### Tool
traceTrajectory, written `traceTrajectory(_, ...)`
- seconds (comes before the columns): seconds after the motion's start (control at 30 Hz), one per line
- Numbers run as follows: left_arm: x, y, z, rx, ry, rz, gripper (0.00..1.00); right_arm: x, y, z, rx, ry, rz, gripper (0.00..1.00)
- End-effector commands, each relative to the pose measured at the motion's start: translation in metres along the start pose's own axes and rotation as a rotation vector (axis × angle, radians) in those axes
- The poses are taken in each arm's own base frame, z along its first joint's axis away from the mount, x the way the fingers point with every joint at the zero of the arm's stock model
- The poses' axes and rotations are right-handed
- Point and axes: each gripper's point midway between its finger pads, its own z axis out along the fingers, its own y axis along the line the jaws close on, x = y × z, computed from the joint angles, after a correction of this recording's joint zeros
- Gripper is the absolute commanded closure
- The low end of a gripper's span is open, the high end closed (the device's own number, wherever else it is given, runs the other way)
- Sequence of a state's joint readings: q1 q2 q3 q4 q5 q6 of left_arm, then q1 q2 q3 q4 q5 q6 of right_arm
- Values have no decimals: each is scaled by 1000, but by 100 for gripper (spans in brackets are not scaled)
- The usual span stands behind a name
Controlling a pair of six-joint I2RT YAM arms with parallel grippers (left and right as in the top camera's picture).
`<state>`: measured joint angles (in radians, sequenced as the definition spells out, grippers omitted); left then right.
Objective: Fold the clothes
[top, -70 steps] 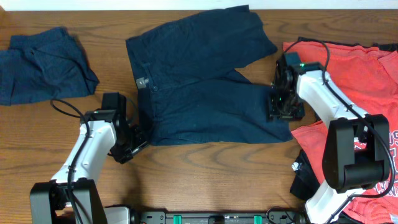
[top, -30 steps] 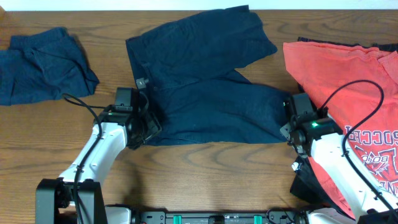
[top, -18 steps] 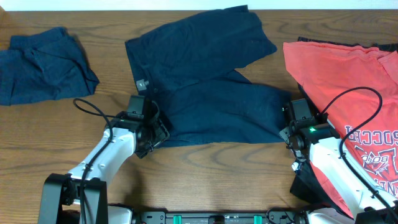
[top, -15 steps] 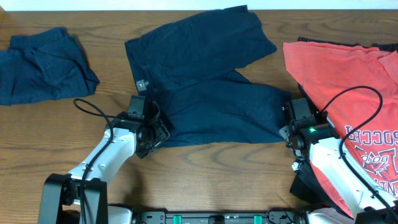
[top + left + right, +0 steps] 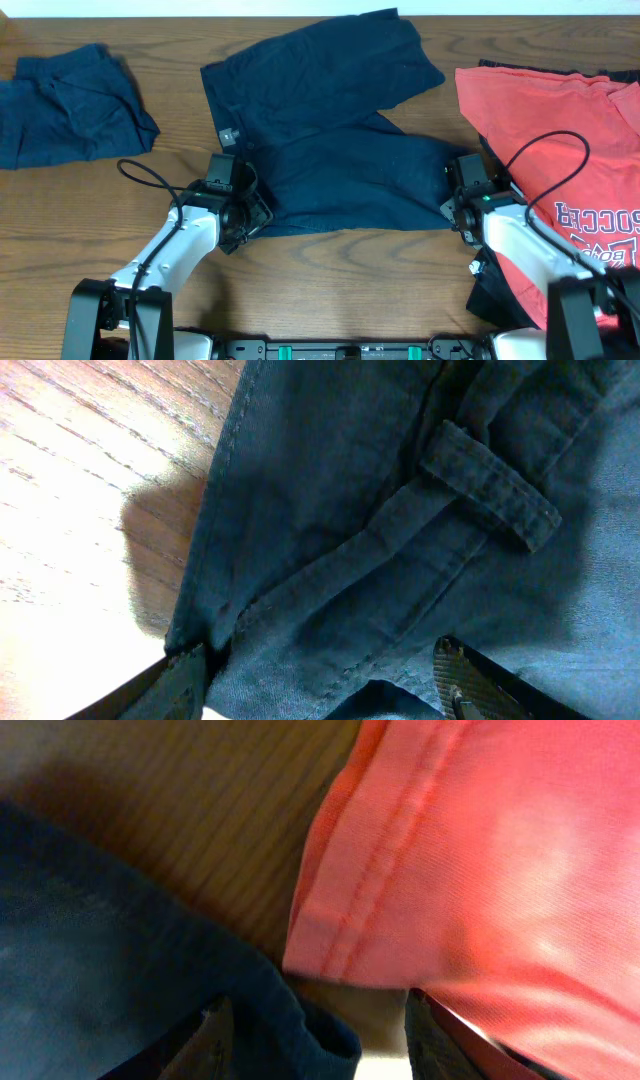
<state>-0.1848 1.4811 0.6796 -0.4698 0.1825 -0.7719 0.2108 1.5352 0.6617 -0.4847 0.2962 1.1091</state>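
The navy shorts point(image 5: 330, 130) lie spread on the table point(image 5: 330, 275); the left gripper point(image 5: 240, 212) straddles their waistband corner, jaws wide, clamping nothing; the right gripper point(image 5: 458, 200) straddles their hem, jaws apart, beside the coral-red T-shirt point(image 5: 560, 120).

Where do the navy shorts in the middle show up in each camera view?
Overhead: shorts spread across the centre of the frame.
Left wrist: shorts fill most of the frame, belt loop at upper right.
Right wrist: shorts at lower left, beside the red shirt.
Shared landmark: the wooden table, seen in all three.
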Motion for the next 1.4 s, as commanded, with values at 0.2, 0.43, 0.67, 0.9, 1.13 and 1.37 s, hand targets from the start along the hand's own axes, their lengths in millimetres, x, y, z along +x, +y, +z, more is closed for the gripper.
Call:
traceTrajectory(0.2,5,11,7,-41,11,-18,42,-1,6,21,-32,48,-17,87)
traceTrajectory(0.43,4,9,7,-34,4,-16,94,-1,5,21,-36,62,-53,99)
traceTrajectory(0.67,3,10,7,-36,2,-15,94,-1,5,21,-37,61,-105,99)
traceTrajectory(0.9,-6,1,5,0,-37,55,94,-19,11,10,-57,-26,-237,99)
traceTrajectory(1.13,-26,-6,-18,2,-154,103,94,-54,22,-31,-110,-178,-287,99)
traceTrajectory(1.37,-39,-13,-57,45,-284,160,94,-65,19,-56,-139,-238,-306,99)
